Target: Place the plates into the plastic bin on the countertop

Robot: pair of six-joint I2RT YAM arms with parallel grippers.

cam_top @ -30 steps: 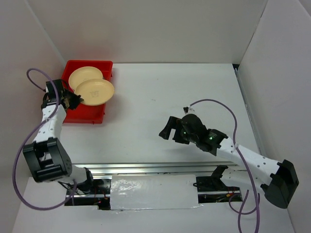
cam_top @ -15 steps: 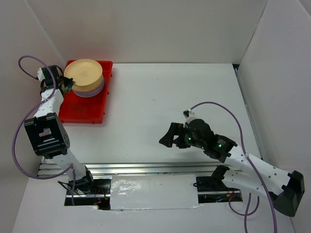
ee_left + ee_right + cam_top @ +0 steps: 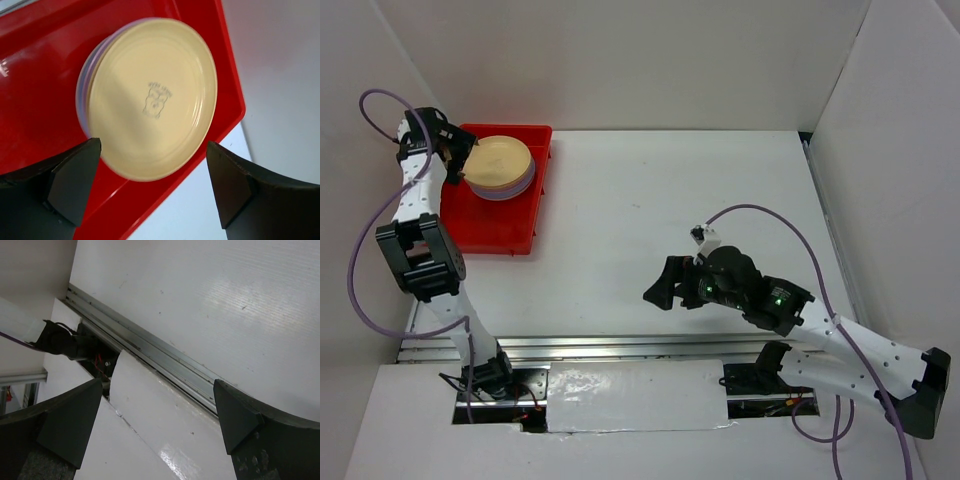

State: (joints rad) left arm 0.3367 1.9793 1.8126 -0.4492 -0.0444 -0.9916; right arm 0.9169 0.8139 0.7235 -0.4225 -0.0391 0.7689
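Observation:
A stack of plates [image 3: 498, 166] sits in the far end of the red plastic bin [image 3: 490, 225], at the far left of the white countertop [image 3: 670, 190]. The top plate [image 3: 155, 100] is cream with a faint centre emblem, and a purple plate's edge [image 3: 81, 95] shows under it. My left gripper [image 3: 458, 162] hangs at the stack's left side. In the left wrist view that gripper [image 3: 152, 150] is open, fingers apart from the plate, nothing held. My right gripper [image 3: 658, 282] hovers open and empty over the near middle of the countertop.
A metal rail [image 3: 165, 360] runs along the near edge of the countertop, under my right gripper [image 3: 156, 390]. White walls enclose the left, far and right sides. The near half of the bin [image 3: 40, 75] holds no plates.
My left gripper carried the cream plate from the bin's middle onto the stack at its far end, then opened and let it go. The right arm shifted slightly nearer.

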